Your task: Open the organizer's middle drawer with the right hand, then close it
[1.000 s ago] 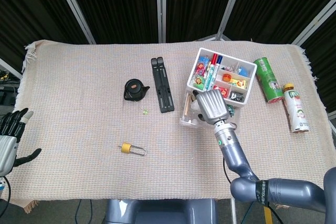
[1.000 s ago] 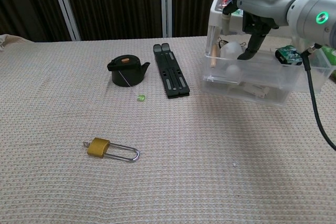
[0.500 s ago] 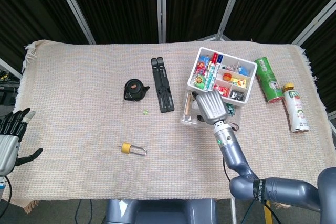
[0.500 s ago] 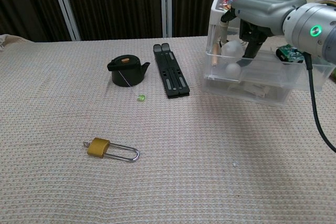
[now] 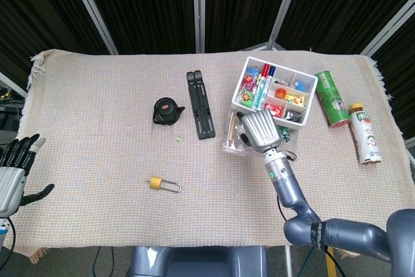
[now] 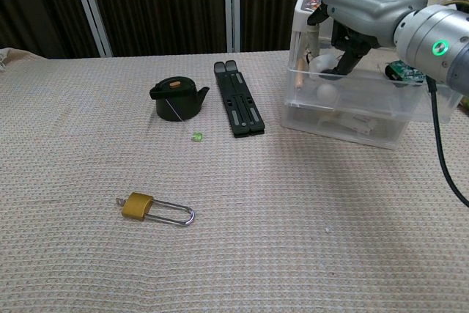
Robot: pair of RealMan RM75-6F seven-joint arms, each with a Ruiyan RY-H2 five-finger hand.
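The clear plastic organizer [image 5: 297, 82] [image 6: 381, 108] stands at the table's right, its top tray full of small colourful items. Its middle drawer [image 5: 231, 135] [image 6: 316, 95] sticks out a little toward me, with white balls and a wooden stick inside. My right hand [image 5: 260, 131] [image 6: 366, 11] is at the drawer's front, fingers [image 6: 343, 58] reaching down inside it. Off the table's left edge, my left hand [image 5: 13, 172] hangs with its fingers spread, holding nothing.
A black folded stand [image 5: 201, 105] [image 6: 239, 108] lies left of the organizer, with a black round container [image 5: 167, 111] [image 6: 176, 98] to its left. A green bead [image 6: 196, 137] and a brass padlock [image 5: 163, 184] [image 6: 154, 208] lie nearer me. A green can [image 5: 331, 98] and a bottle [image 5: 366, 133] lie at the right.
My right hand has hardly moved and the middle drawer is about where it was. The left hand has barely shifted.
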